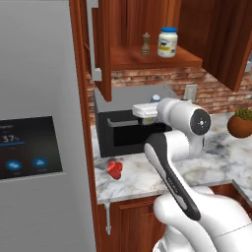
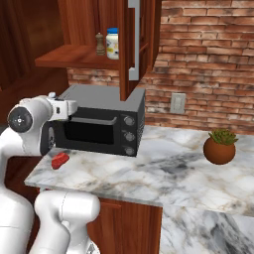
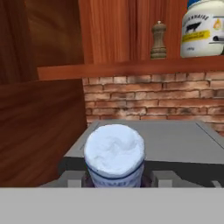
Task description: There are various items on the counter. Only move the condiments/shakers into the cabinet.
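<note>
Two condiments on the shelf: pepper mill (image 1: 145, 43) and white blue-lidded jar (image 1: 167, 42) stand upright, near each other, inside the open wall cabinet (image 1: 147, 58).
Bottle: white-capped bottle (image 3: 114, 155) sits between the claw (image 3: 114, 180) fingertips, cap toward the hand camera, held in front of the black microwave (image 2: 101, 126).
Claw: closed on the bottle, at about 12 o'clock from the arm's elbow in the left base view.
Shelf from the hand view: mill and jar at about 1 o'clock, higher than the bottle.
Desk: marbled desk (image 2: 168, 173) carries a small red lumpy object (image 1: 114, 169) before the microwave and a potted plant (image 2: 220, 146) well apart.
Fridge: grey fridge (image 1: 39, 123) at 9 o'clock of the microwave.
</note>
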